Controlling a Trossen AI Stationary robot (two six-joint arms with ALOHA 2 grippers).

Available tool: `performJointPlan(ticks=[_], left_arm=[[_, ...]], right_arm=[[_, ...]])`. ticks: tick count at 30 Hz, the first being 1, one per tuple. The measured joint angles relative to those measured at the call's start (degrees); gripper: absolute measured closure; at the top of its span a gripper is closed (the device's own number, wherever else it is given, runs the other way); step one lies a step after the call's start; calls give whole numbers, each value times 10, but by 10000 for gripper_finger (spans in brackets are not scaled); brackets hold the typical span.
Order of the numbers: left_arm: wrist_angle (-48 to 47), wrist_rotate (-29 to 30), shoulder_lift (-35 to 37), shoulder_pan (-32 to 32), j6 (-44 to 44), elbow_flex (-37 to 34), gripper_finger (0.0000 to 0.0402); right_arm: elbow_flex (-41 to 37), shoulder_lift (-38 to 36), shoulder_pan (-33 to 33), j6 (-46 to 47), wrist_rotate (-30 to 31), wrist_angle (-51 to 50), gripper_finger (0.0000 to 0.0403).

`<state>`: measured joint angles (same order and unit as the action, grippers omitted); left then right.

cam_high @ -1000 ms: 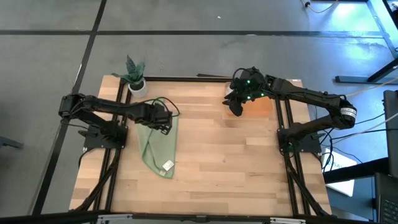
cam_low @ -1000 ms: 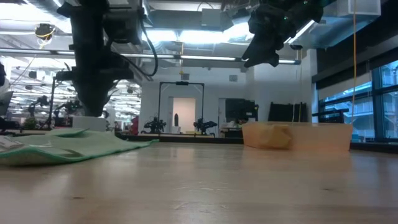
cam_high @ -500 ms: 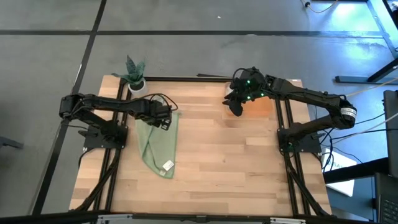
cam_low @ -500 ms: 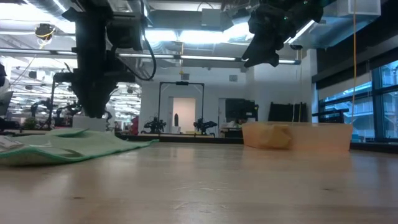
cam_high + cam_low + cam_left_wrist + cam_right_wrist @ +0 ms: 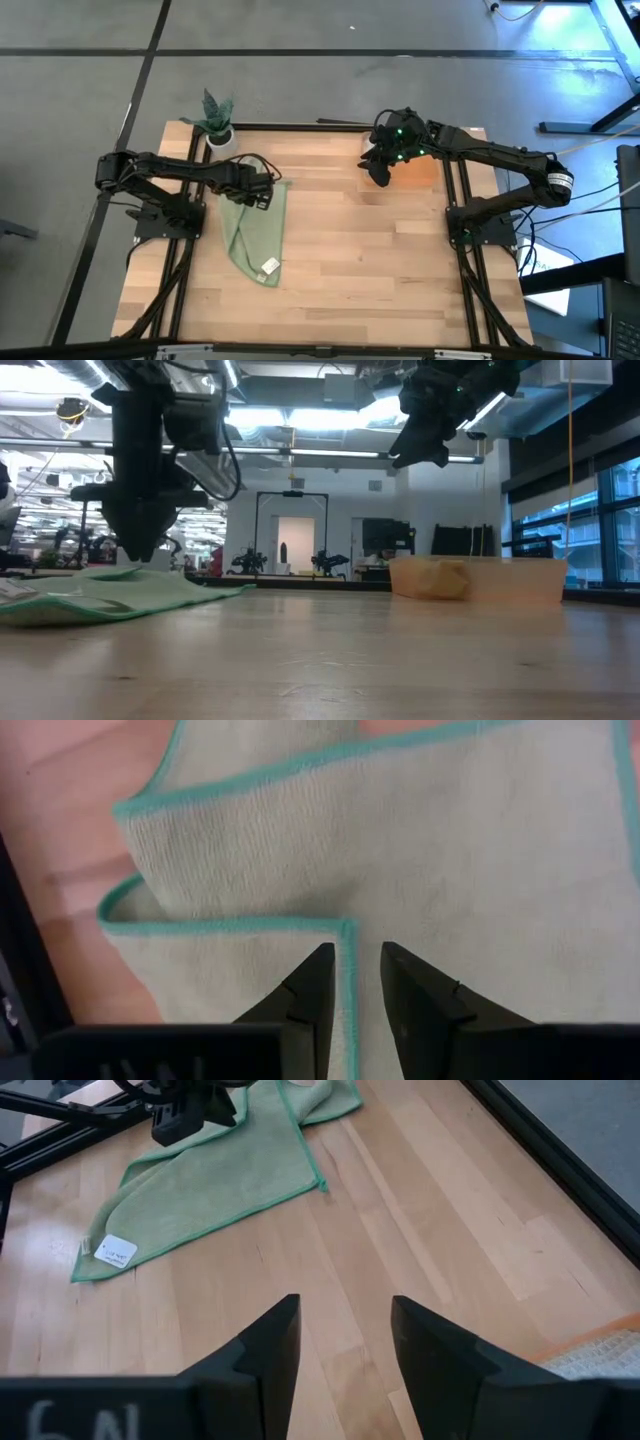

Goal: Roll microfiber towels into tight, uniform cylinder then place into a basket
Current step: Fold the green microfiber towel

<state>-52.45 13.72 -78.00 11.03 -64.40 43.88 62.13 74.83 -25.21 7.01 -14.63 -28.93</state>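
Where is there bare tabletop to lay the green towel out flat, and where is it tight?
Bare wood runs from the green towel across the table's middle to its right edge, and along the near edge. It is crowded at the far right corner, where the right gripper hangs by the orange basket, and at the far left, around the left gripper and plant pot.

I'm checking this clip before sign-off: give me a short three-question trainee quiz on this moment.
1. True or false: the green towel is already rolled into a cylinder.
2. Which sits over the orange basket? A) the left gripper B) the right gripper C) the plant pot
3. Fill in: the left gripper's fingers stand apart over a teal-edged ____ of the towel.

Key: 1 false, it lies flat and loosely folded; 2 B; 3 corner, with nothing held.
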Motion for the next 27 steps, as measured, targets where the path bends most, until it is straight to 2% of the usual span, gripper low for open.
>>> performJointPlan(ticks=[7, 18, 21, 24, 27], left_arm=[[16, 34, -8, 0, 4, 0, 325], [21, 25, -58, -1, 0, 0, 328], [20, 15, -59, -1, 15, 0, 349], [15, 15, -59, 0, 35, 0, 387], [14, 15, -59, 0, 41, 0, 397]], right_arm=[[0, 0, 0, 0, 0, 0, 244], [0, 0, 0, 4, 0, 0, 244], [0, 0, 0, 4, 0, 0, 244], [0, 0, 0, 3, 0, 0, 244], [0, 0, 0, 3, 0, 0, 244]])
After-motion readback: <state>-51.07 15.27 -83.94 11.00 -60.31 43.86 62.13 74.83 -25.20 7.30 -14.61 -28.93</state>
